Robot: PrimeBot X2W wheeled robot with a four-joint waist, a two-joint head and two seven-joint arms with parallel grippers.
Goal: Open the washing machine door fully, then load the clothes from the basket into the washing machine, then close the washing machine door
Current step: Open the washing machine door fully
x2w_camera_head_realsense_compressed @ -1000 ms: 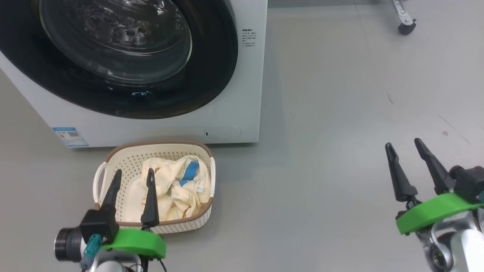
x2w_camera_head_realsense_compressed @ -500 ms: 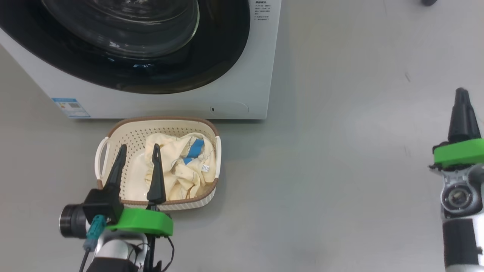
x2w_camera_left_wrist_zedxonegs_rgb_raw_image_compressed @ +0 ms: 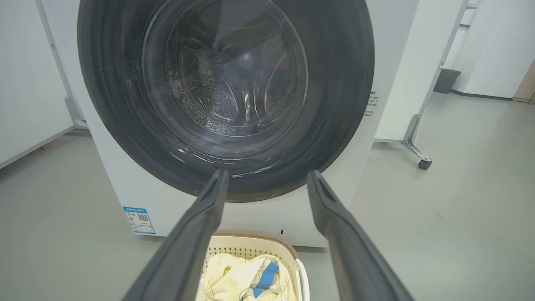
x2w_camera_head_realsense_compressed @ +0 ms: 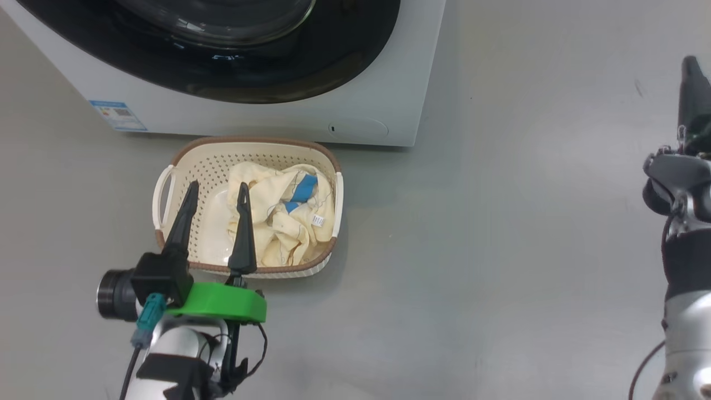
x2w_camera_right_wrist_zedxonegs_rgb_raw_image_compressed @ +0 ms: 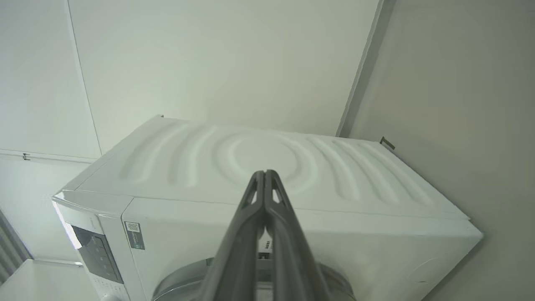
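Note:
The white washing machine (x2w_camera_head_realsense_compressed: pixel 278 119) fills the top of the head view, and the washing machine door (x2w_camera_head_realsense_compressed: pixel 333 66), black-rimmed with a glass bowl, lies shut against its front. On the floor just before it stands the cream basket (x2w_camera_head_realsense_compressed: pixel 250 141) holding the pale yellow clothes (x2w_camera_head_realsense_compressed: pixel 283 233) with a blue patch. My left gripper (x2w_camera_head_realsense_compressed: pixel 217 189) hovers open over the basket's near left part, holding nothing. In the left wrist view its fingers (x2w_camera_left_wrist_zedxonegs_rgb_raw_image_compressed: pixel 213 196) frame the door (x2w_camera_left_wrist_zedxonegs_rgb_raw_image_compressed: pixel 342 83), with the basket (x2w_camera_left_wrist_zedxonegs_rgb_raw_image_compressed: pixel 255 239) below. My right gripper (x2w_camera_head_realsense_compressed: pixel 690 64) is at the far right, shut and empty, and its right wrist view shows the machine (x2w_camera_right_wrist_zedxonegs_rgb_raw_image_compressed: pixel 355 175).
Bare grey floor (x2w_camera_head_realsense_compressed: pixel 500 222) stretches between the basket and my right arm. A blue label (x2w_camera_head_realsense_compressed: pixel 118 115) marks the machine's lower left corner. A castor leg of a white panel (x2w_camera_left_wrist_zedxonegs_rgb_raw_image_compressed: pixel 420 161) and a dark bin (x2w_camera_left_wrist_zedxonegs_rgb_raw_image_compressed: pixel 447 79) stand to the machine's right.
The head camera has shifted, so the machine sits higher in the picture. My right gripper has shut, turned and moved toward the right edge. The left gripper stays open over the basket.

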